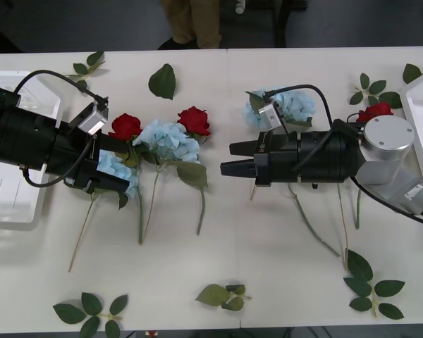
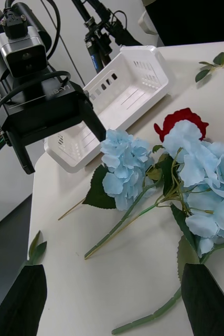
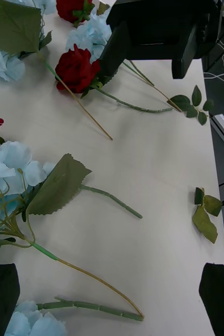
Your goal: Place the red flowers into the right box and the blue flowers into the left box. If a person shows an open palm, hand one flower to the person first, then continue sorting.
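Observation:
My left gripper hangs open over a blue flower, whose head lies between the black fingers. Beside it lie two red flowers and another blue flower. My right gripper points left at mid-table, open and holding nothing. Behind it are a third blue flower and a red flower. The left box, with slotted walls, sits at the left edge and the right box at the right edge. In the right wrist view the left gripper is over the blue flower.
Loose green leaf sprigs lie near the front edge and at the back. A person's legs stand beyond the far table edge. A blue flower and a red flower lie between the two grippers.

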